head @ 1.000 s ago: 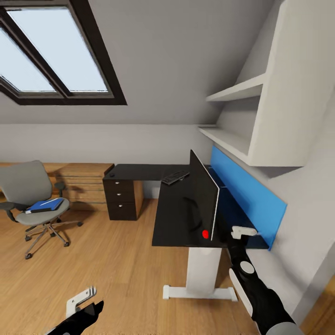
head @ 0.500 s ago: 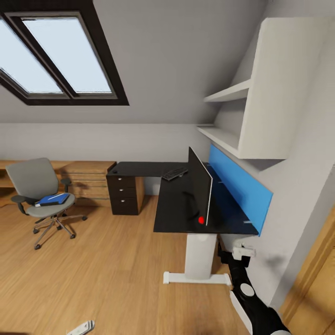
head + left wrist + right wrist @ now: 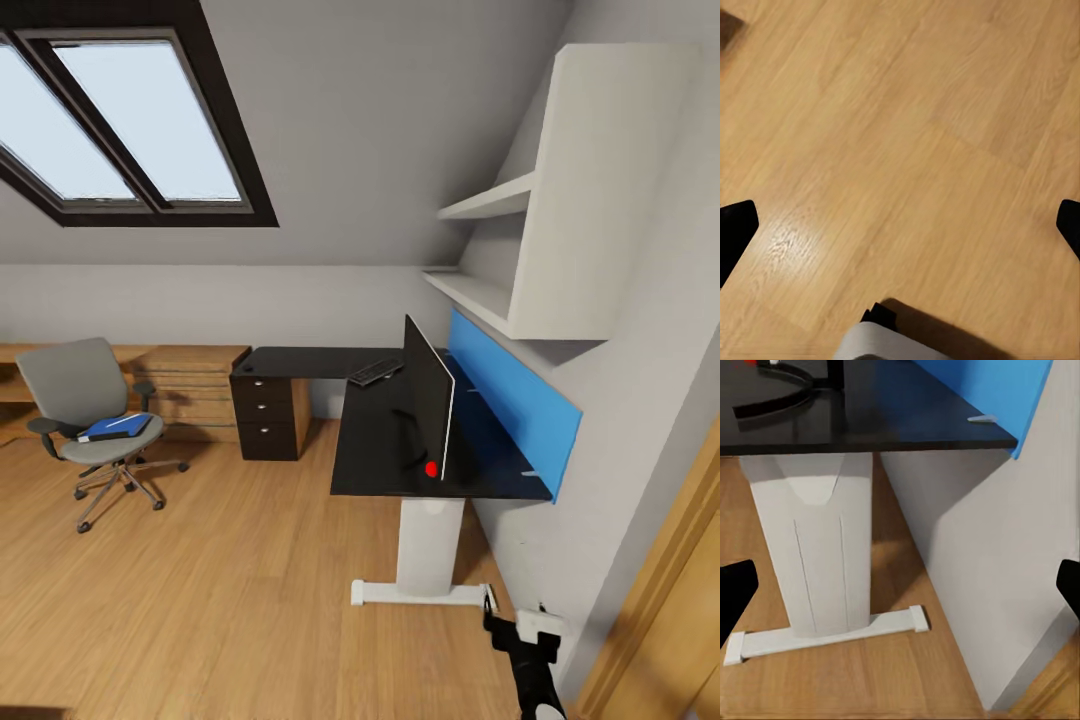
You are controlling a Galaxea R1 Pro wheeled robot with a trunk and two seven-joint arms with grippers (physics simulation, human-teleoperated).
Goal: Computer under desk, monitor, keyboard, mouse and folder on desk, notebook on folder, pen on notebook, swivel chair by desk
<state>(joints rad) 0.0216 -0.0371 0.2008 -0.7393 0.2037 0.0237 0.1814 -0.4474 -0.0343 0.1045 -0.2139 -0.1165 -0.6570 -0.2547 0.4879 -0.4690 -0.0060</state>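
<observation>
Blue folder (image 3: 112, 428) | on swivel chair (image 3: 75, 410) seat, well apart from desk (image 3: 385, 440) | likely light, thin, slippery; take by 1 overhanging edge | right gripper (image 3: 520, 622), left gripper: fingers spread, empty.

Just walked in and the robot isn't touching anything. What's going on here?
Nothing is being handled right now. The monitor and keyboard sit on the desk. The blue folder lies on the swivel chair, which stands apart from the desk on the wood floor. The right gripper hangs low near the desk's white leg, fingers apart and empty. The left wrist view looks at bare floor.
</observation>
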